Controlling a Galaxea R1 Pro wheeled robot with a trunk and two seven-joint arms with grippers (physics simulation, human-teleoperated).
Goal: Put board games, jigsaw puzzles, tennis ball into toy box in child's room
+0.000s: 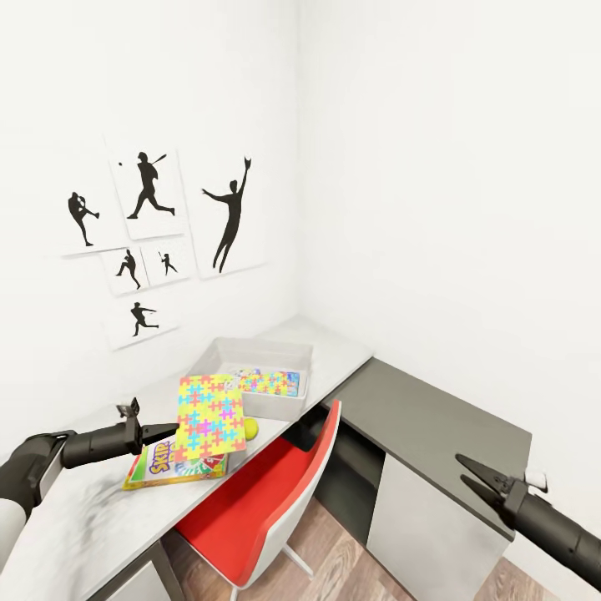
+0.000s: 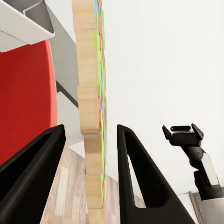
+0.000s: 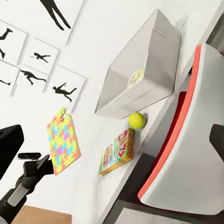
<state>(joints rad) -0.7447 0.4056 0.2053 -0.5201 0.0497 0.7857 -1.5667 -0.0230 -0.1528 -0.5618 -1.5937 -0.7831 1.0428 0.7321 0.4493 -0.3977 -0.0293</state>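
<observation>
Left gripper point(image 1: 163, 431) clamped on edge of 1 jigsaw puzzle point(image 1: 210, 415), lifted above table point(image 1: 75, 509), over board game point(image 1: 171, 466). Tennis ball point(image 1: 249, 429) just beside, against toy box point(image 1: 224, 351) wall; second puzzle inside box. Right gripper point(image 1: 477, 479) fingers apart, empty, well off.

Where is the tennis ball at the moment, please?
In the head view the tennis ball lies on the table near its front edge, between the toy box and the board game, beside the red chair.
</observation>
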